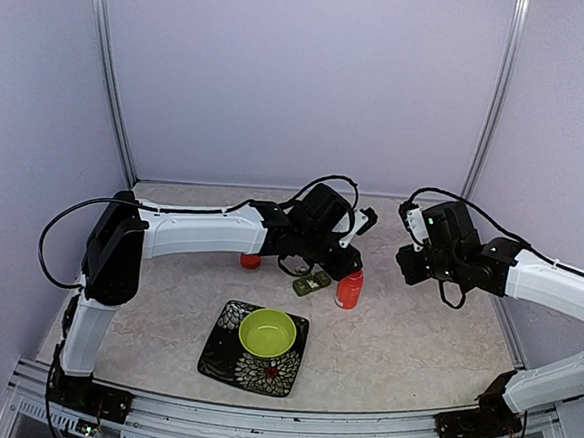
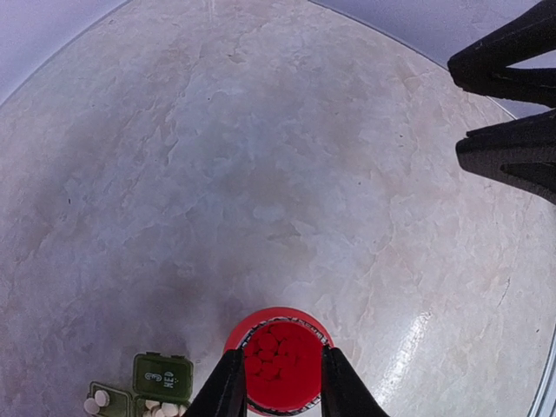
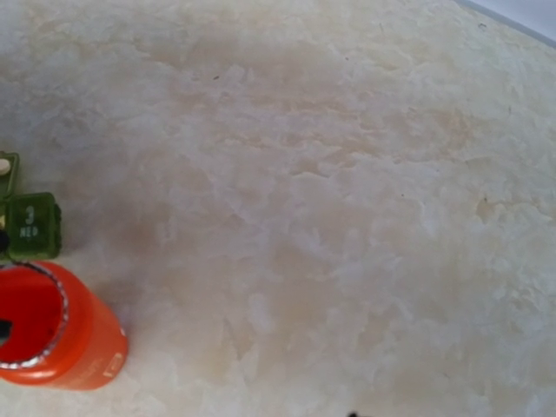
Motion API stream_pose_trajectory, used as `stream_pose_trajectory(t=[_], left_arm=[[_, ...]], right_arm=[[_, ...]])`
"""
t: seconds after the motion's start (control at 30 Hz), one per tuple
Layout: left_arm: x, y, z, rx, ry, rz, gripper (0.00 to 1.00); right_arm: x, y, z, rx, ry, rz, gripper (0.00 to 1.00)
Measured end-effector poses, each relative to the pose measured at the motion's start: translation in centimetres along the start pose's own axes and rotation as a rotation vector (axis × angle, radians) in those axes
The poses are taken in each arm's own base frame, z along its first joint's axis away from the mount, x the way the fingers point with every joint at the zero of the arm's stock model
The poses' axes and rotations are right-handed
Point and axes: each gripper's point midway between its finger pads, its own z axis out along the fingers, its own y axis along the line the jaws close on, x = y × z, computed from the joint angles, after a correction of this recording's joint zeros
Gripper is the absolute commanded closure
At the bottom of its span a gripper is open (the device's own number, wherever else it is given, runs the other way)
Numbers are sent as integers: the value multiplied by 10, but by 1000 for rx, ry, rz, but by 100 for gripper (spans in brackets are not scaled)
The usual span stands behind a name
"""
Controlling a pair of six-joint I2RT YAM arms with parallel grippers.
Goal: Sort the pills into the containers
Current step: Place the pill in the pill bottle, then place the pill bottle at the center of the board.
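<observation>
Left gripper [image 2: 281,354] is shown opening just above the orange pill bottle [image 2: 278,369]. Its two fingers are held over opposite sides of the open rim, at 9 and 3 o'clock of the mouth in the left wrist view. The bottle is stood upright on the table [image 2: 261,174], and a heap of pills [image 2: 271,347], tinted by the plastic, is visible inside. With no hold on the bottle, the gripper is not lifting or tipping it, and no pills are being shaken out toward the compartments.

The dark green pillbox [image 1: 312,284] is placed just beside the bottle, at 9 o'clock of it in the top view. The compartment marked 3 [image 2: 162,375] is shut. Next to it, open compartments are seen with white pills [image 2: 95,401] already in them, so sorting is judged partly done.

Right gripper [image 2: 456,109] is held at 2 o'clock of the bottle, apart from it, with its fingers spread and nothing between them. It is judged to be moving in toward the bottle.

A red cap [image 1: 250,261] is seen at 9 o'clock beyond the pillbox, partly under the left arm. A patterned plate [image 1: 225,347] carrying a lime-green bowl [image 1: 267,333] is set at 7 o'clock, well apart. The shut lid is judged the only obstacle, and over-pouring from the wide mouth the main risk.
</observation>
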Motion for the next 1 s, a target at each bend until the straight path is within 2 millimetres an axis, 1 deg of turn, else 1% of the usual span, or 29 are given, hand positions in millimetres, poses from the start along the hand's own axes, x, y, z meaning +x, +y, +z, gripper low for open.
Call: stream_pose_trajectory(t=[0.13,0.17,0.23,0.33,0.43,0.47,0.5,0.57,0.6,0.67,0.73,0.77,0.83,0.9,1.0], left_arm=[[5,10,-1,-15,-7,-35,67],[10,16,-3,-13,-5,-58,66],[22,34,-9,-17,5,-114,62],[43,81,-24,-39,-4,-244,60],[61,124,-35,-61,-29,-361,52],[67,135,-37,-65,-35,-393,49],[71,141,-38,-65,-38,-416,45],[79,144,-37,-53,-40,-449,38],[82,143,-36,-44,-41,-458,35],[84,137,-34,-21,-46,-473,30],[84,132,-32,-4,-53,-482,28],[84,130,-32,3,-57,-486,27],[83,128,-33,9,-65,-489,25],[83,128,-35,11,-73,-492,23],[82,127,-39,12,-85,-494,19]], right_arm=[[0,6,0,-35,3,-5,67],[0,10,0,-60,3,-11,67],[-1,19,-2,-110,-3,-24,67],[-7,32,-7,-189,-37,-38,67],[-13,53,-16,-282,-78,-68,66],[-15,61,-19,-313,-89,-82,66],[-16,73,-22,-351,-103,-102,66],[-16,98,-27,-425,-114,-146,63],[-14,114,-27,-460,-111,-177,60],[-10,132,-20,-489,-94,-211,52],[-1,148,-9,-492,-61,-238,48],[4,151,-3,-483,-44,-246,46],[10,150,5,-452,-23,-247,41],[7,144,8,-417,-30,-237,35],[-4,134,9,-353,-66,-211,22]])
